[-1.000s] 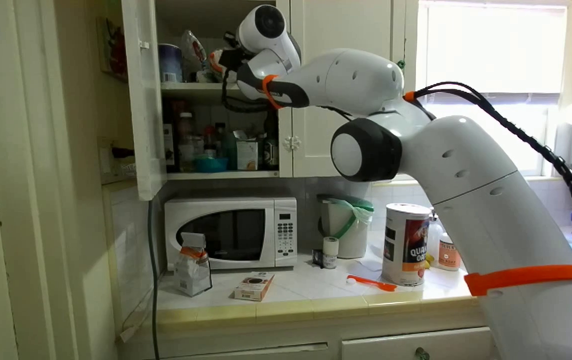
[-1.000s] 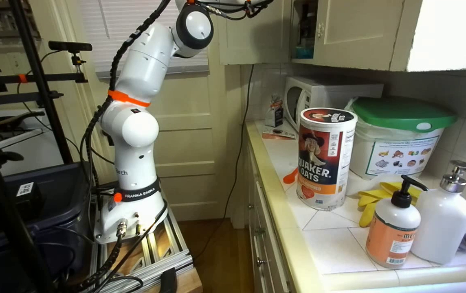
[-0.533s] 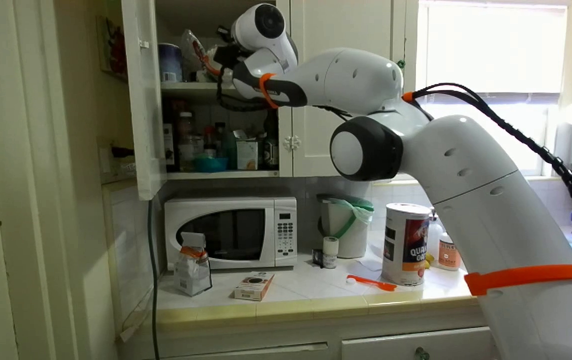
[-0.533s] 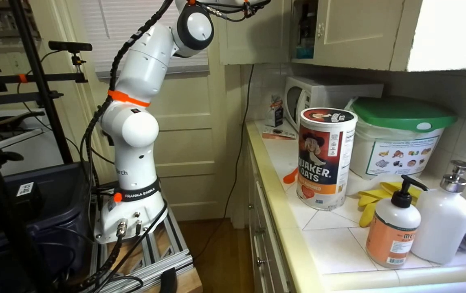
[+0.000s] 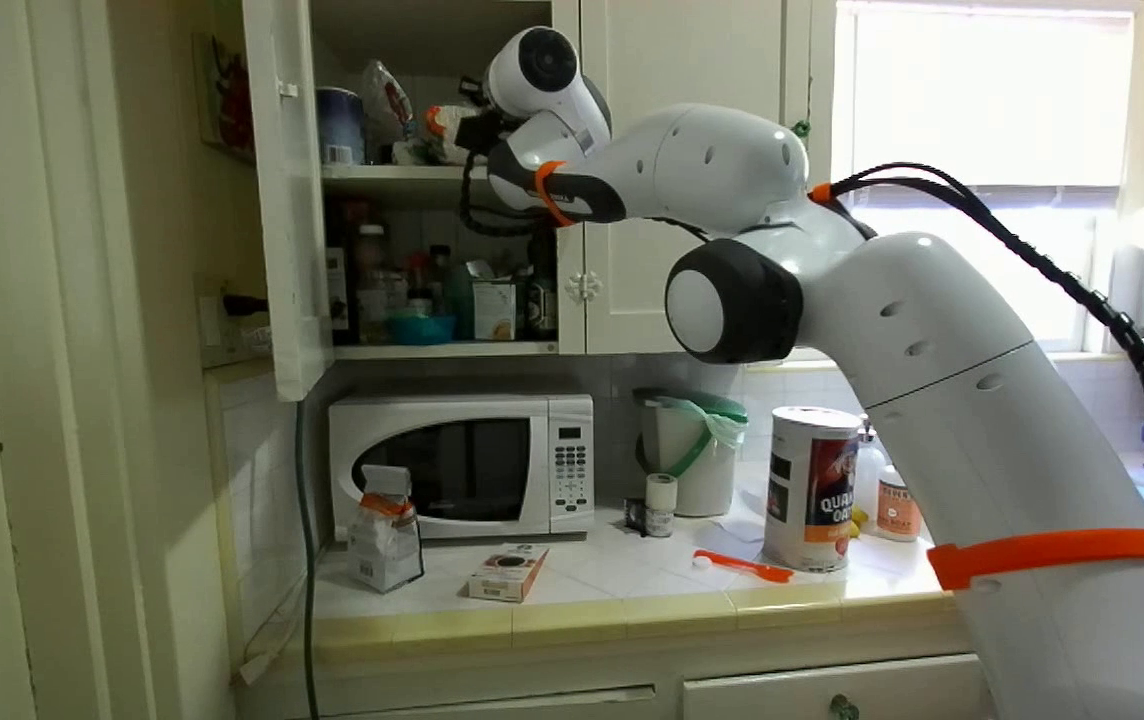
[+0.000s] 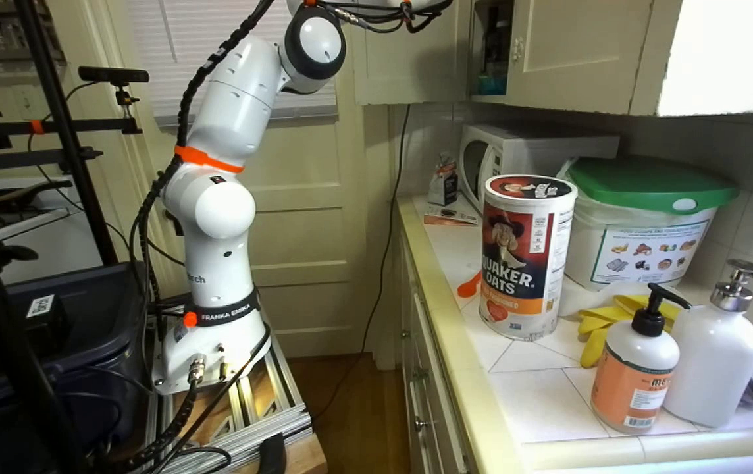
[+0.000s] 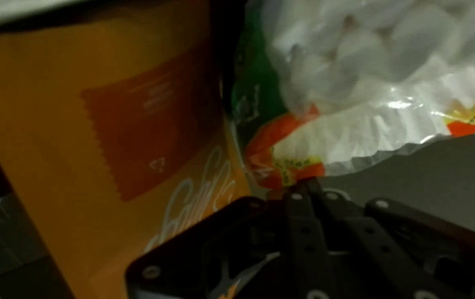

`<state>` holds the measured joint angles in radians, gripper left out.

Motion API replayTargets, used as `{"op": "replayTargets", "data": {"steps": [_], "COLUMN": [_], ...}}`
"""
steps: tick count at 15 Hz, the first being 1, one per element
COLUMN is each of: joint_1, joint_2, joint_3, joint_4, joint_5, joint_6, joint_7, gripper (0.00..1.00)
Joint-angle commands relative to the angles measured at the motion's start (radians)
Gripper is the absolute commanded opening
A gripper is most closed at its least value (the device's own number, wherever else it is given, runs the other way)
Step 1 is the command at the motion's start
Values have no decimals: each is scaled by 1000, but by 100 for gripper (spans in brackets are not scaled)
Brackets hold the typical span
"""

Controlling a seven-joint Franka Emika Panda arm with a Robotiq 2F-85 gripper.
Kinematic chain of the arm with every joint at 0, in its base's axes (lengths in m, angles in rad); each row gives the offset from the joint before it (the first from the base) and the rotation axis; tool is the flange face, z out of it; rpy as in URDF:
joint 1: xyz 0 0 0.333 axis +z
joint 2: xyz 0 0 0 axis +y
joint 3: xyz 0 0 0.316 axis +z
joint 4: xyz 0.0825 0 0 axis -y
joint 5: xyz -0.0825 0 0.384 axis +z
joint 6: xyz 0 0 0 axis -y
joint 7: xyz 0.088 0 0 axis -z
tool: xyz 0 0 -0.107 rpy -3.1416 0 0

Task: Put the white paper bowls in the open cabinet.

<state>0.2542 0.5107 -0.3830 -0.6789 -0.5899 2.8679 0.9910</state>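
The open cabinet (image 5: 382, 173) is white with its door (image 5: 282, 220) swung out; it also shows in an exterior view (image 6: 436, 59). No white paper bowls show in any view. My gripper (image 7: 309, 185) is inside the upper shelf space, its fingertips hidden in both exterior views. In the wrist view its fingers are together at the orange corner of a clear bag (image 7: 358, 79) of white pieces. The bag also shows in an exterior view (image 5: 452, 130). Whether the tips pinch the bag cannot be seen. An orange package (image 7: 150, 145) stands close on the left.
A blue tub (image 5: 342, 125) stands on the upper shelf. Bottles and a blue bowl (image 5: 422, 328) crowd the lower shelf. Below are a microwave (image 5: 572, 420), a grey pouch (image 5: 387, 545), a small box (image 5: 509, 573), an oats canister (image 5: 812, 490) and a green-lidded bin (image 6: 653, 184).
My gripper moved left, deeper into the shelf, then back right and slightly down. The bag's orange edge shifted left, then back right with it. Nothing on the counter moved.
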Motion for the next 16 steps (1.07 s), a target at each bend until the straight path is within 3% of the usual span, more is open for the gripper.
{"op": "replayTargets", "data": {"steps": [1, 7, 13, 16], "joint_1": [-5, -7, 13, 8], "joint_2": [30, 36, -13, 1], "joint_3": [-23, -14, 41, 24], "joint_4": [54, 70, -20, -14], "joint_5": [-2, 16, 9, -1], "joint_6": [82, 235, 183, 159], "joint_7": [64, 105, 58, 66], "gripper": [0, 0, 0, 0]}}
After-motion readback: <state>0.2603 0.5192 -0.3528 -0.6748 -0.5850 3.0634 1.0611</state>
